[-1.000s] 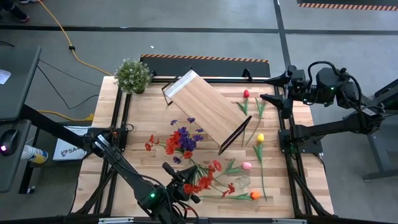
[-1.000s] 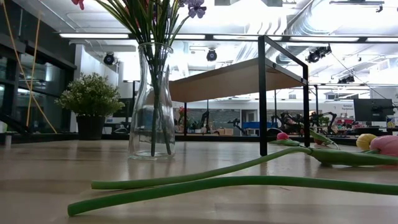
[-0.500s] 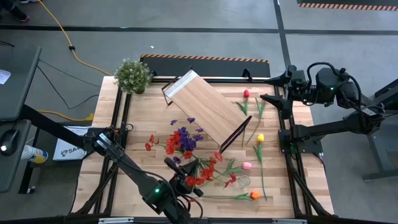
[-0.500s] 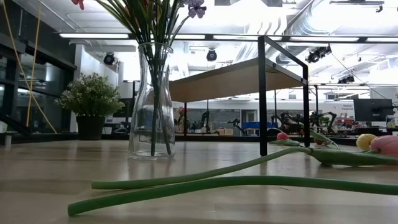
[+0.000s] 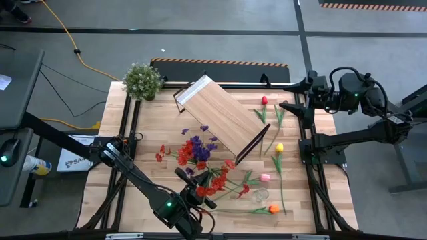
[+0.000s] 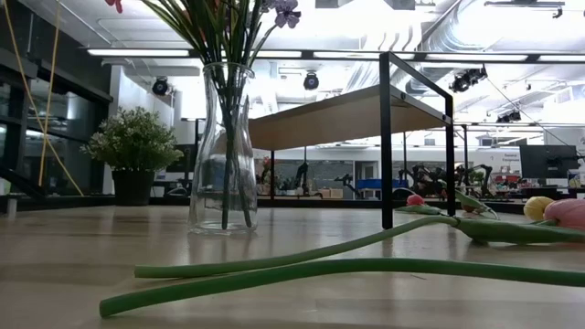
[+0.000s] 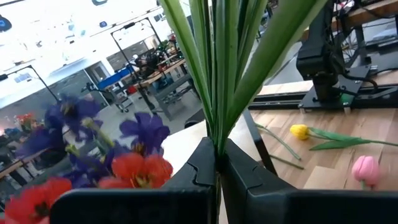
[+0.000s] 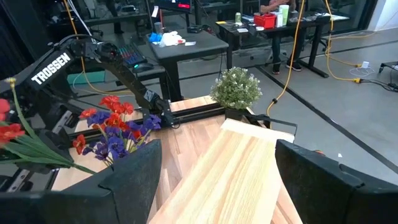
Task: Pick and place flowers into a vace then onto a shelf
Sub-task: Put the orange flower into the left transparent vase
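A clear glass vase [image 6: 224, 146] stands on the table and holds purple and red flowers [image 5: 194, 152]. My left gripper [image 5: 194, 189] hovers just near of it, shut on a red small-blossom spray [image 5: 217, 179]. The light-wood shelf [image 5: 223, 119] stands slantwise behind the vase on its black legs. Red [image 5: 264, 101], yellow [image 5: 279, 147], pink [image 5: 265, 177] and orange [image 5: 273, 209] tulips lie flat on the table's right half. My right gripper [image 5: 288, 95] waits open, high above the table's far right edge. My left gripper pinches the spray's bunched green stems [image 7: 214, 138] between its two fingers [image 7: 239, 171]. The fingers point level and lie across the stems. The stems fan out beyond the fingertips. The spray is lifted clear of the table, with its red blossoms [image 8: 9, 132] out past the gripper.
A bushy green potted plant [image 5: 142, 80] stands at the far left corner. Two long green stems [image 6: 320, 265] lie across the near part of the table. A small clear glass thing [image 5: 260, 195] sits between the pink and orange tulips.
My left gripper has carried the red spray a short way toward the far edge, closer to the vase, and has rolled a little. The blossoms have swung up toward the vase's flowers. The fingers have stayed shut on the stems.
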Tool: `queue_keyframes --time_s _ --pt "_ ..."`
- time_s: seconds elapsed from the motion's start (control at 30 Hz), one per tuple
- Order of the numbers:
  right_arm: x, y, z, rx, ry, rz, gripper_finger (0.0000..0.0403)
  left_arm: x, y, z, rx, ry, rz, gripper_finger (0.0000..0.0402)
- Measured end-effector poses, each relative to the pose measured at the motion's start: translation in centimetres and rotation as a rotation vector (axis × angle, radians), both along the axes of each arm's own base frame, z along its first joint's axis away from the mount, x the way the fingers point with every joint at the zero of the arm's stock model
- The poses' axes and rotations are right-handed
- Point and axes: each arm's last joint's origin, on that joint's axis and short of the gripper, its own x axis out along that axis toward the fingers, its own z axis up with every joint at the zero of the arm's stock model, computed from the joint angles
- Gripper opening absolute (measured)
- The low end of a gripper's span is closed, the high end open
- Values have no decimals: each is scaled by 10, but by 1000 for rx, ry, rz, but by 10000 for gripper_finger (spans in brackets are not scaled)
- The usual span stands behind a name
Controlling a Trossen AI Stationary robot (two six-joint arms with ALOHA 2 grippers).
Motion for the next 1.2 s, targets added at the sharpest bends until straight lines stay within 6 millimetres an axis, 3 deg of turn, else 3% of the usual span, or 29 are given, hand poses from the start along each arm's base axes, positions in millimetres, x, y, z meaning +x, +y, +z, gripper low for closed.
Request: queue_keyframes --time_s 0.37,1.2 --pt "0 0 0 6 -1 -2 303 -4 4 -20 -37 -42 0 39" --pt "0 0 0 14 -3 14 303 -4 3 -26 -230 -10 -29 40"
